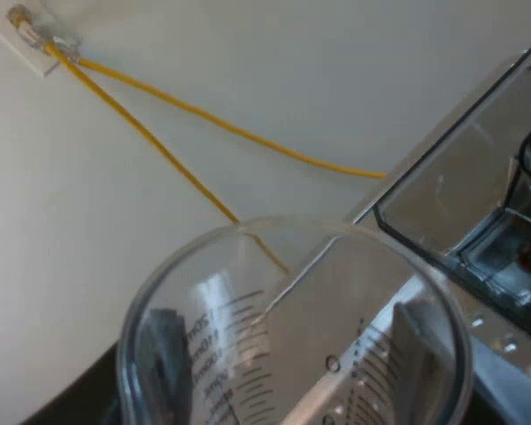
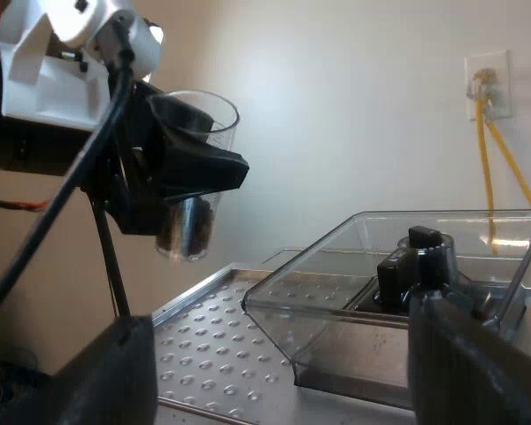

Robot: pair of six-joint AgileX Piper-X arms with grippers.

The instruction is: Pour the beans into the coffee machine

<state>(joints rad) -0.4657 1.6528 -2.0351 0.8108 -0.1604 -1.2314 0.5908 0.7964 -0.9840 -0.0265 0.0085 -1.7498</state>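
Note:
My left gripper [image 1: 292, 376] is shut on a clear measuring glass [image 1: 292, 292] with printed scale marks; its dark fingers [image 1: 164, 363] show through the glass wall. In the right wrist view the measuring glass [image 2: 190, 177] hangs upright above the espresso machine's dimpled metal top [image 2: 212, 345], with dark beans [image 2: 186, 228] in its bottom and the left gripper [image 2: 195, 168] clamped around it. The clear bean hopper [image 2: 336, 283] stands beside and below the glass, a black knob [image 2: 420, 252] inside it. My right gripper [image 2: 292, 381] is open near the hopper's corner, with nothing between its fingers.
A pale wall rises behind the machine, with a socket [image 2: 487, 84] and yellow cables [image 1: 203, 115] hanging from it. The hopper's rim [image 1: 442, 150] lies close to the glass's mouth in the left wrist view.

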